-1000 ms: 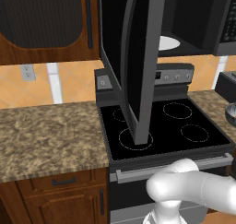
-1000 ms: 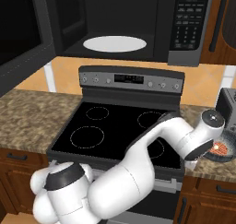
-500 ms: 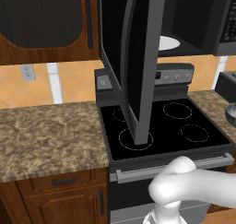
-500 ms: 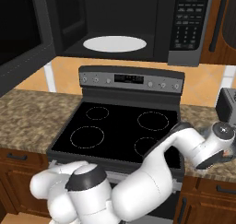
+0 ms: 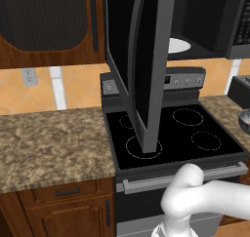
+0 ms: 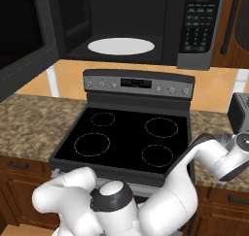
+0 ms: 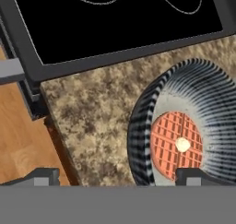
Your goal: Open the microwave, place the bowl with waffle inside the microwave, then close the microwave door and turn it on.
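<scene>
In the hand view the pincer (image 7: 117,178) looks down over the front edge of the speckled stone table (image 7: 92,108), its two dark tips rising far apart at the bottom of the picture, so it stands spread and holds nothing. One tip sits over the bare wooden floor (image 7: 18,135) beyond the table's edge, the other over the inside of the bowl (image 7: 184,126), at the waffle's edge. The bowl rests upright on the table, just beside the black stove (image 7: 115,20), and the round orange waffle (image 7: 176,144) with its pale pat lies flat in the bottom. What the coming move turns on, by my reading: the bowl's left wall already shows between the tips, one tip inside the patterned wall and the other outside it, so the pincer has mainly to descend onto the rim. A round bowl offers no long axis, so any point on the wall will serve. Further off, in the right base view, the microwave (image 6: 131,26) hangs above the stove with its white turntable (image 6: 121,46) bare, and the microwave door (image 5: 144,60) is swung fully out, leaving the cavity ready to receive the bowl
</scene>
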Controlling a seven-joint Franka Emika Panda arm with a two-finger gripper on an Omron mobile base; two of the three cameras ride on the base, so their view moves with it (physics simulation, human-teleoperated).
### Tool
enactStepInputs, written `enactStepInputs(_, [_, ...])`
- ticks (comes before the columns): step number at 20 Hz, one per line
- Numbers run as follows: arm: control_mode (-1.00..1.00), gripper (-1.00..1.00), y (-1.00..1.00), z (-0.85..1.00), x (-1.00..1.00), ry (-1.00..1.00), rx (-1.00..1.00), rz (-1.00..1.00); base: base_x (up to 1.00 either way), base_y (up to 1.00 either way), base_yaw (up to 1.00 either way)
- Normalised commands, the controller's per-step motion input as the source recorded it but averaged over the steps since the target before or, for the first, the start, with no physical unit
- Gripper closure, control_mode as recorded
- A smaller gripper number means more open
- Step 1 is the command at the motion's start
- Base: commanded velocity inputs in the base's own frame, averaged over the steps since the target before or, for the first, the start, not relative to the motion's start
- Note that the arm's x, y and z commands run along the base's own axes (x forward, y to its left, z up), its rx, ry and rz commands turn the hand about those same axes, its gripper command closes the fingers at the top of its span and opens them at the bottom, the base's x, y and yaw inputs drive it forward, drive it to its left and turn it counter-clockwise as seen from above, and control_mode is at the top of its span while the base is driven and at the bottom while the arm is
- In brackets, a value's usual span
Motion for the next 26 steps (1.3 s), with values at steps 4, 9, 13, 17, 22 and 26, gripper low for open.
enactStepInputs(4, [-1.00,-1.00,0.00,-0.28,0.29,-0.04,-0.04,0.00,0.00,0.00,0.00])
enactStepInputs(9, [-1.00,-1.00,0.00,-0.17,0.27,-0.02,-0.05,0.00,0.00,0.00,0.00])
enactStepInputs(13, [-1.00,-1.00,-0.09,-0.21,0.32,0.00,-0.02,0.00,0.00,0.00,0.00])
enactStepInputs(17, [-1.00,-1.00,-0.23,-0.23,0.36,0.00,-0.01,0.00,0.00,0.00,0.00])
enactStepInputs(22, [-1.00,-1.00,-0.22,-0.18,0.25,0.00,0.00,0.00,0.00,0.00,0.00])
enactStepInputs(26, [-1.00,1.00,-0.05,-0.16,0.15,0.01,-0.04,0.00,0.00,0.00,0.00])
